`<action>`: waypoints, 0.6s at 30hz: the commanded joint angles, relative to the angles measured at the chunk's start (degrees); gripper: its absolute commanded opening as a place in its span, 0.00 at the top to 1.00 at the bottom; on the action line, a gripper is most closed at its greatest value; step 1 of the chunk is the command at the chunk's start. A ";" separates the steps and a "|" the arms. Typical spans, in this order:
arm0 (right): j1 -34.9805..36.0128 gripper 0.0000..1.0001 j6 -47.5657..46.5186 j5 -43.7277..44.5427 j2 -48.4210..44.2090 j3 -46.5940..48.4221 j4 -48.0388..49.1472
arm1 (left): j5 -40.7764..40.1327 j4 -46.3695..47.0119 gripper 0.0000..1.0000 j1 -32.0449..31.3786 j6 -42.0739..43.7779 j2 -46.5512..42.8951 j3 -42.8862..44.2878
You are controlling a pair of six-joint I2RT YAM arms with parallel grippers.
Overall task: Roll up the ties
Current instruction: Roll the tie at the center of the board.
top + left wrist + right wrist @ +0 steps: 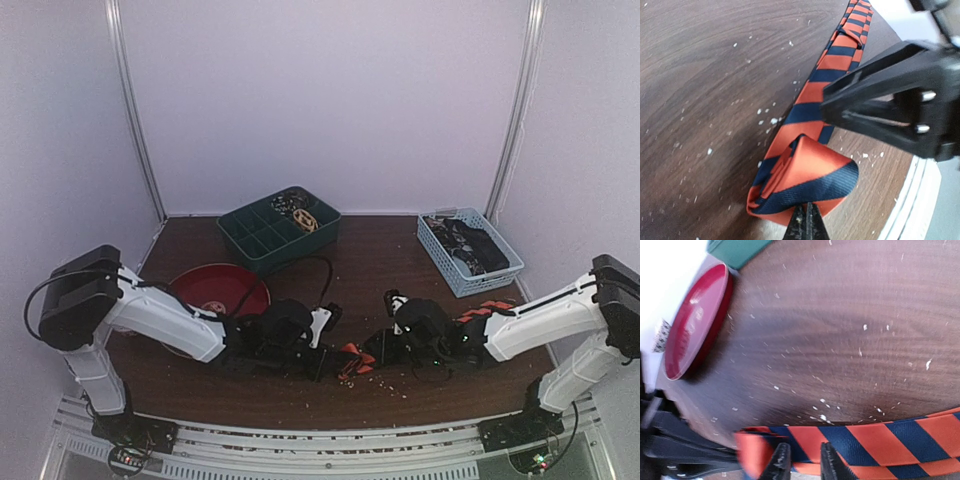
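Striped orange-and-navy fabric tie (805, 170), first fold made.
Left gripper (805, 222) pinches fold as anchor; right gripper (802, 460), three o'clock, slightly spread.

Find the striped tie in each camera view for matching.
Top view: striped tie near the table's front edge, centre.
Left wrist: top right down to a folded end, bottom centre.
Right wrist: along the bottom edge.
Shared landmark: white crumbs on the brown table.

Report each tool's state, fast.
Left tool: shut, tips at the folded end of the striped tie; grip unclear.
Right tool: slightly open, astride the same tie.
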 commanded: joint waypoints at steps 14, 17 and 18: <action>-1.00 0.69 -1.49 -5.81 3.00 4.62 -6.76 | 2.16 1.55 1.00 -0.17 3.16 7.20 5.99; -1.07 0.70 -1.31 -6.25 3.89 4.70 -7.07 | 1.97 2.17 1.00 -0.17 3.11 6.17 4.87; -1.04 0.71 -1.43 -6.36 4.26 4.80 -7.06 | 1.51 1.97 1.00 -0.17 3.26 5.68 4.64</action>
